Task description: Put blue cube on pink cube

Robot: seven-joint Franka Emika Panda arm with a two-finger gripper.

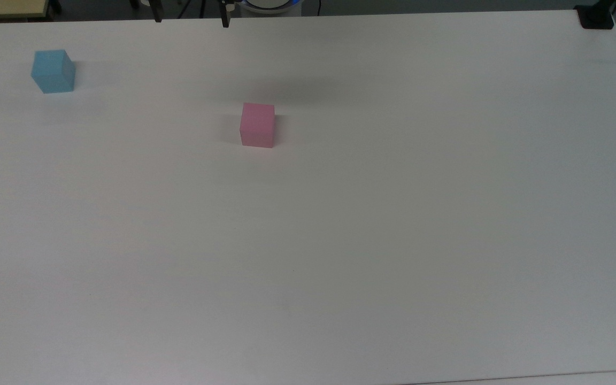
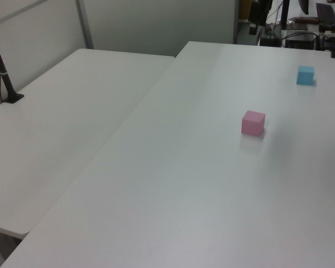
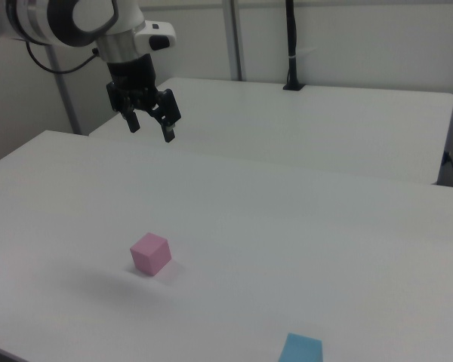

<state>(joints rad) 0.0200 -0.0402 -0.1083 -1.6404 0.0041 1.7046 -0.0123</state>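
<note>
Matte, rigid and judged light, the blue cube (image 1: 53,71), well apart from the wide-open, empty gripper (image 3: 151,127), is best pinched across opposite flat faces before being set on the pink cube (image 1: 257,124).

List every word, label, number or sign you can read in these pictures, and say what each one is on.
None: no text can be read anywhere.
The blue cube and the pink cube have plain faces.
The table is bare white, and the pincer shows no lettering.
</note>
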